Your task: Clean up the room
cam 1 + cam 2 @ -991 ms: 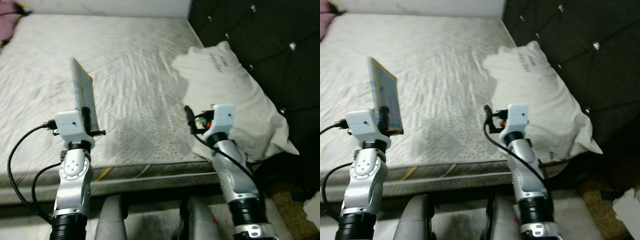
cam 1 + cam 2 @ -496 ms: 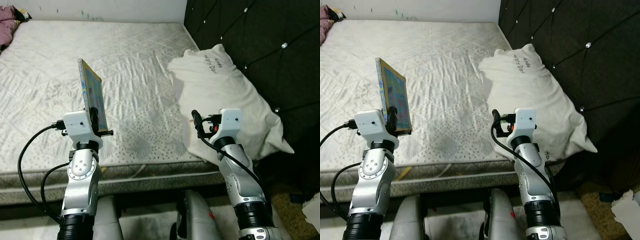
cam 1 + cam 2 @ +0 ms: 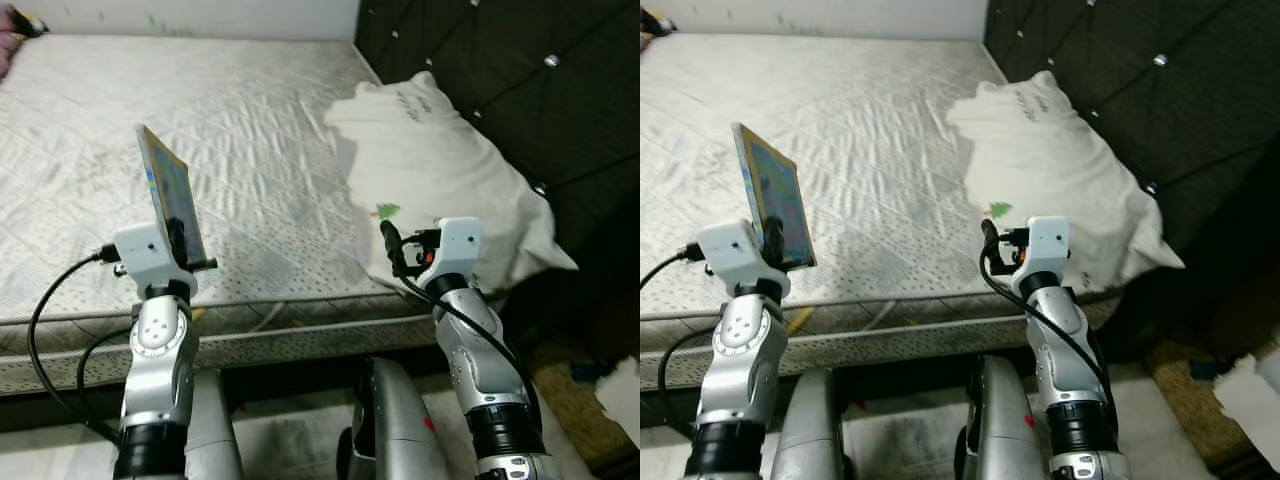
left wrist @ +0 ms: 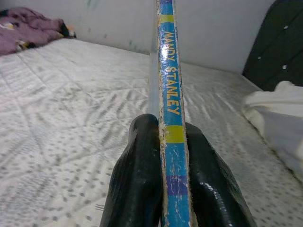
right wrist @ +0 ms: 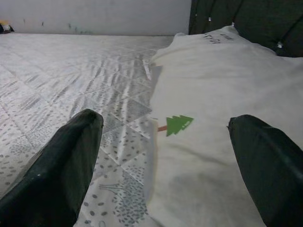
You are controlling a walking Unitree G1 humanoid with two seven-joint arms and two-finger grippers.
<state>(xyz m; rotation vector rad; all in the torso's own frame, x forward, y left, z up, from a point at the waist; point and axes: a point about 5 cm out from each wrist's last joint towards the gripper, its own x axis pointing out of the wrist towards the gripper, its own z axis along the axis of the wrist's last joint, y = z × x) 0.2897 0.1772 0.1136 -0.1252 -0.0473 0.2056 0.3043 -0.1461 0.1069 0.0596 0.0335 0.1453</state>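
1. Silver metal forms both arms in the left eye view. The left gripper (image 3: 182, 232) is raised above the near edge of the bare quilted white mattress (image 3: 260, 130), its jaws pinching the lower edge of a thin, colourful hardcover picture book (image 3: 169, 194) that stands upright, tilted slightly away. The right gripper (image 3: 390, 246) hovers at the near end of a large white pillow (image 3: 440, 170), which leans against the black tufted headboard (image 3: 500, 70). A crumpled white paper (image 3: 622, 385) lies on the floor to the far right.

2. The right eye view gives the same scene: the book's bright cover is turned to the right, and a small green tree print (image 3: 999, 209) on the pillow sits just beyond the right gripper.

3. In the left wrist view, two black fingers (image 4: 137, 184) press on either side of the book's blue and yellow spine, which is lettered "MANDY STANLEY". Purple crumpled clothing (image 4: 28, 32) lies at the far corner of the bed.

4. In the right wrist view, the jaws are spread wide and hold nothing; the pillow's edge with the green tree print lies between and beyond the fingers (image 5: 57, 170), with the mattress on one side.
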